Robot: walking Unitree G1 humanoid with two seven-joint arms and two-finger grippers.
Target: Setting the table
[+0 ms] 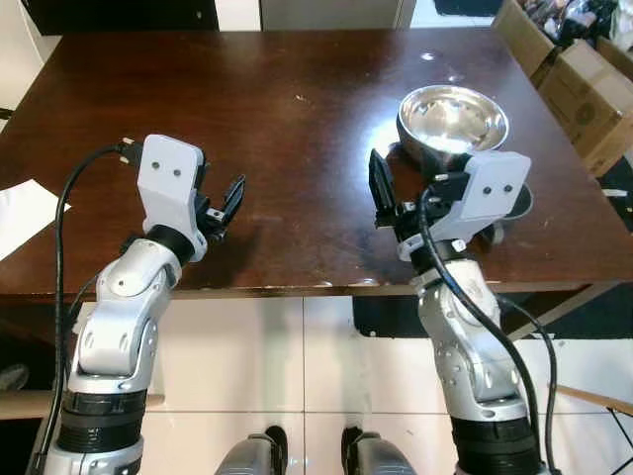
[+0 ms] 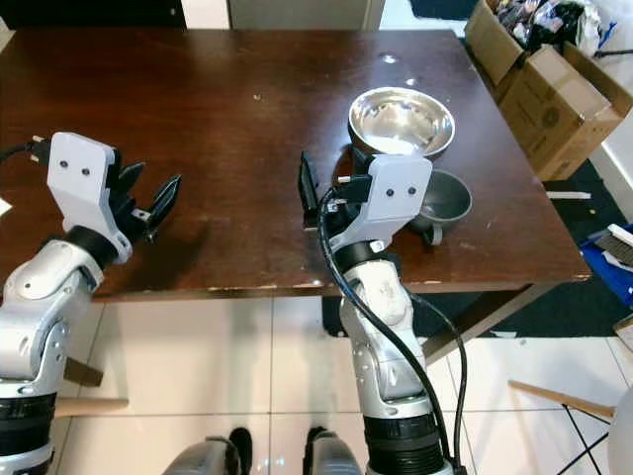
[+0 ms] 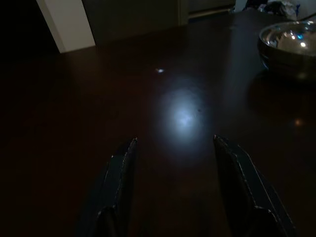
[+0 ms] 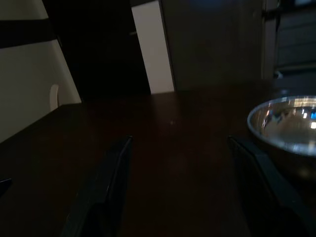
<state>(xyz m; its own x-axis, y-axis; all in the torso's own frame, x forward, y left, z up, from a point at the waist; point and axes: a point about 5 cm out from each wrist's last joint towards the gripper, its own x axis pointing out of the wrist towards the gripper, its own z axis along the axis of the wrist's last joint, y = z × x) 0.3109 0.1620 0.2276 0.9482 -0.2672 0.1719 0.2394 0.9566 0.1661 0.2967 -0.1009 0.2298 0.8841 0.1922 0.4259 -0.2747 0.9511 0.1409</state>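
Observation:
On the right part of the dark wooden table stands a shiny steel bowl, empty and upright. Just nearer lies a smaller grey cup, close to the table's right front corner. My right gripper hovers above the front of the table, just left of the bowl and the cup, open and holding nothing. Its wrist view has the steel bowl beyond its right finger. My left gripper hangs over the front left of the table, also open and empty, with bare tabletop between its fingers.
Cardboard boxes stand on the floor past the table's right edge. A white sheet lies on the left of the table. A dark mat lies under the table on white tiles, and a brush lies at the far right.

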